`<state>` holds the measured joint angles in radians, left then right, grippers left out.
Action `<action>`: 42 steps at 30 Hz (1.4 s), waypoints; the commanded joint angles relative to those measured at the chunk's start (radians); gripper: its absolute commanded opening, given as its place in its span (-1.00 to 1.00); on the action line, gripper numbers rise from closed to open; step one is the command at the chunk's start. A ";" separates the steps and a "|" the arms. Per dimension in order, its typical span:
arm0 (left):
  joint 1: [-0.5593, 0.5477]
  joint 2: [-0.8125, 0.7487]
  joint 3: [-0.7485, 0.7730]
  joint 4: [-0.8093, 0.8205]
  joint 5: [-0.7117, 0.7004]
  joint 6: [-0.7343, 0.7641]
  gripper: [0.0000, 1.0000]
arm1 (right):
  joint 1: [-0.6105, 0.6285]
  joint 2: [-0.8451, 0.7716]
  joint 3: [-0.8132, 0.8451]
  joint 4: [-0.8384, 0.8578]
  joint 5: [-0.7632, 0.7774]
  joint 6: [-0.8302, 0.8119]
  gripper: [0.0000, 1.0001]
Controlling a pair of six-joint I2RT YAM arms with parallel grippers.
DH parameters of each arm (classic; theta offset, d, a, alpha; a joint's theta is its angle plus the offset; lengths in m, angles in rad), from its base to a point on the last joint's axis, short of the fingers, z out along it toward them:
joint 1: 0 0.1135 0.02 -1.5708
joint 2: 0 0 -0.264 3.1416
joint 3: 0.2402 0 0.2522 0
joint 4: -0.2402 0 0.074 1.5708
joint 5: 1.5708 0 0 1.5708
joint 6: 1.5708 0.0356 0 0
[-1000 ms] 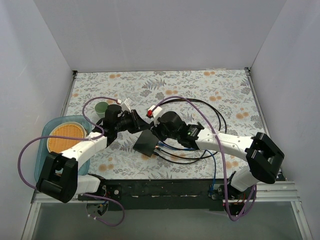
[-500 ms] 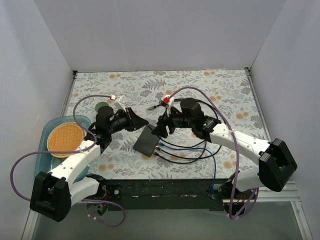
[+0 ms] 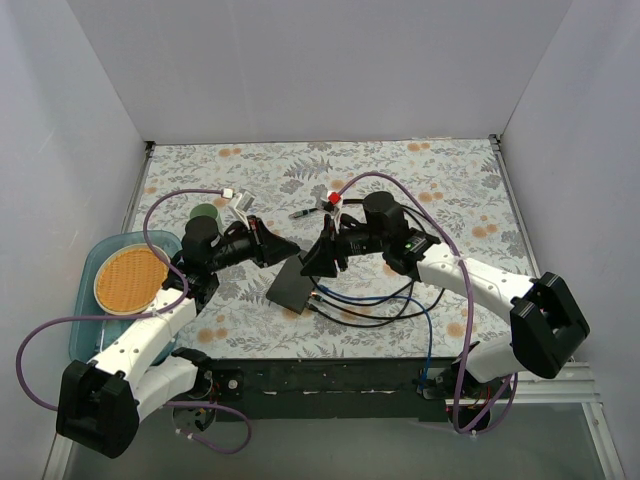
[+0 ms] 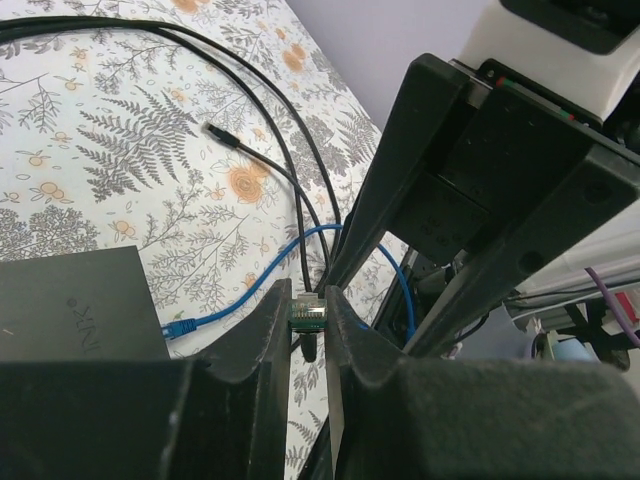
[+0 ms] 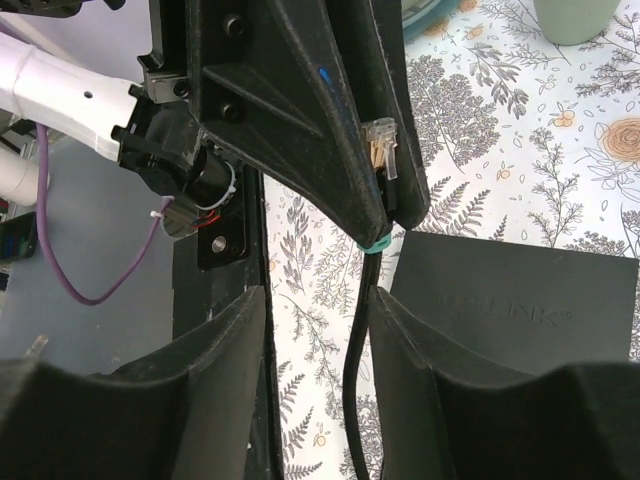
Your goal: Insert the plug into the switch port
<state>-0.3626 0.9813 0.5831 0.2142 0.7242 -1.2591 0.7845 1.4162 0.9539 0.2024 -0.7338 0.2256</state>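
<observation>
The flat dark grey switch box [image 3: 292,285] lies near the table's front middle; its sockets do not show. My left gripper [image 3: 283,246] is shut on a small clear plug [image 4: 307,315] with a black cable, high above the box's far end. The plug also shows in the right wrist view [image 5: 383,146], between the left fingers [image 5: 300,110]. My right gripper [image 3: 315,262] is open right next to the left one. The black cable [image 5: 358,380] runs loosely between its fingers, close to the right finger. The box shows in both wrist views [image 4: 70,305] [image 5: 510,310].
Black and blue cables [image 3: 385,300] loop on the table right of the box. A blue plug [image 4: 180,326] lies at the box's edge. A loose black plug [image 4: 215,130] lies further back. A green cup [image 3: 205,212] and a blue tray [image 3: 85,330] holding an orange plate stand at the left.
The right wrist has mainly risen, still close to the box. The left arm has pulled its elbow back to the left. The left gripper still holds the plug by the box.
</observation>
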 commanded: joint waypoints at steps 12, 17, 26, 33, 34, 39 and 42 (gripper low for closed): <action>-0.045 -0.038 0.021 0.074 0.132 0.004 -1.00 | -0.016 0.035 0.071 0.095 0.001 0.050 -0.05; -0.050 -0.036 0.015 0.074 0.121 0.006 -1.00 | -0.019 0.038 0.065 0.120 -0.019 0.064 -0.37; -0.050 -0.056 0.038 0.008 -0.015 -0.006 -0.51 | -0.021 0.017 0.059 0.033 0.068 0.034 -0.97; -0.050 -0.041 0.099 -0.094 -0.175 -0.054 0.72 | -0.002 -0.042 0.055 -0.104 0.272 -0.038 -0.97; -0.050 -0.030 0.118 -0.110 -0.212 -0.053 0.73 | 0.002 -0.055 0.059 -0.121 0.302 -0.048 -0.97; -0.050 0.023 0.172 -0.197 -0.273 -0.051 0.47 | 0.074 -0.077 0.078 -0.201 0.532 -0.107 -0.97; -0.050 0.071 0.204 -0.232 -0.253 -0.060 0.15 | 0.124 -0.071 0.095 -0.253 0.647 -0.129 -0.97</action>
<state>-0.4099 1.0073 0.7273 0.0727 0.5064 -1.3159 0.8524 1.3674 0.9886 0.0231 -0.3103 0.1585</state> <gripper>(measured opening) 0.673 0.046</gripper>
